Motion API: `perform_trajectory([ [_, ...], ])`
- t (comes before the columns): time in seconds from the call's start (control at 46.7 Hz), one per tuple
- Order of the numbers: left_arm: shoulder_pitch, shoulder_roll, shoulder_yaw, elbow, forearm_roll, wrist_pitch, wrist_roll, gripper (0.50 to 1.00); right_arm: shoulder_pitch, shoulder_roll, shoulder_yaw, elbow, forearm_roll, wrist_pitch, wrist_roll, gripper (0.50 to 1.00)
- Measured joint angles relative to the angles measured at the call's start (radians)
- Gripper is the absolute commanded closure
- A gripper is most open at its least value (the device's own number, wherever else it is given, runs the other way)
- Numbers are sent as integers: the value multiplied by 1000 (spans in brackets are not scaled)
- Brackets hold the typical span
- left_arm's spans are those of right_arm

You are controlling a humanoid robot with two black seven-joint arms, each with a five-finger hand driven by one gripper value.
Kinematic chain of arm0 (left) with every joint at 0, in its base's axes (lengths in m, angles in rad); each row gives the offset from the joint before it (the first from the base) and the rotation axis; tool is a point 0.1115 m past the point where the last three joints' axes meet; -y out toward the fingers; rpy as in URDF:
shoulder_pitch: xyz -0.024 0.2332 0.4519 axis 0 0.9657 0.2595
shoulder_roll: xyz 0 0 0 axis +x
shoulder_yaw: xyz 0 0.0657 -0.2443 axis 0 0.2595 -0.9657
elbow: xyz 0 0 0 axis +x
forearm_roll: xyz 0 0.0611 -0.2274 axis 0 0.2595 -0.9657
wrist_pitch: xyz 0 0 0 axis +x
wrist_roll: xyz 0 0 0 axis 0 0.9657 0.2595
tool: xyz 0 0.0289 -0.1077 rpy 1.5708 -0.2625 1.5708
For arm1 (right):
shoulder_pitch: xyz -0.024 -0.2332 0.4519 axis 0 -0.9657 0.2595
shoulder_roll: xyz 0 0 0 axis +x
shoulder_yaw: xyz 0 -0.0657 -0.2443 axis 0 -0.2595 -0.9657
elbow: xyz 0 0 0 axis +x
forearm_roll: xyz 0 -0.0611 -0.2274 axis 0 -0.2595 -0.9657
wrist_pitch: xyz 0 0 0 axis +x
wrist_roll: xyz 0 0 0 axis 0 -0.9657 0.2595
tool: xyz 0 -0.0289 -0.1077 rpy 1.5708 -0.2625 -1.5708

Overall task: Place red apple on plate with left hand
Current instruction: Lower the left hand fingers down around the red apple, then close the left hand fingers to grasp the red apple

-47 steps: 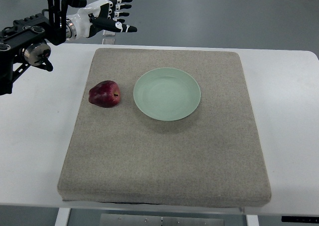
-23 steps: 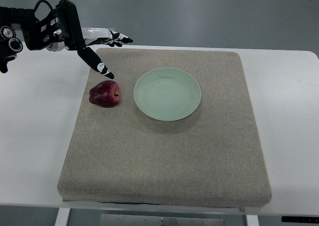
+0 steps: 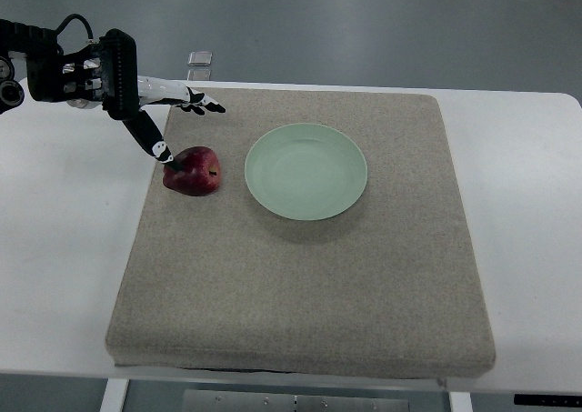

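Red apple: lying on the grey mat, just left of the green plate, unmoved. Left hand: descending since a second ago, fingers spread, thumb tip now reaching the apple's upper left. Grasp appears imminent, not yet closing.

Lab: white table (padded mat), grey floor.

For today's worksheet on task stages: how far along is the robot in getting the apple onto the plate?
Early stage. Done: the left robot hand is beside the red apple, fingers spread, one fingertip at the apple's upper left edge. In hand: lining up a grasp; nothing is gripped yet. Left: close on the apple, lift it off the grey mat, and set it on the empty green plate.
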Motion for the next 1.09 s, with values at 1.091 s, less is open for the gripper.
perform_trajectory([
  [1.091,98,-86,6,72,86,49,1,506,0,0,0,0,0,0,0,568],
])
